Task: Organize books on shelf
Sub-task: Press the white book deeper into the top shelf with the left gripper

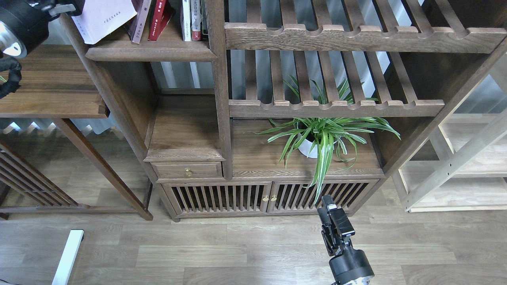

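Note:
My left gripper (65, 6) is at the top left corner, partly cut off by the frame edge. It is shut on the left edge of the pale lavender-white book (105, 18). The book is tilted, with its lower corner over the left end of the dark-brown shelf (150, 50). The maroon book (139, 19) leans just right of it, then the bright red book (159, 18), both standing on the shelf. My right gripper (330, 213) hangs low in front of the cabinet doors, far from the books, holding nothing. Its dark fingers cannot be told apart.
Slim white-spined (186, 19) and red-spined (195, 19) volumes stand at the shelf's right end against the upright post (220, 99). Slatted racks (356, 37) fill the right bay. A potted spider plant (321, 138) sits below them. A dark side table (47, 83) stands at the left.

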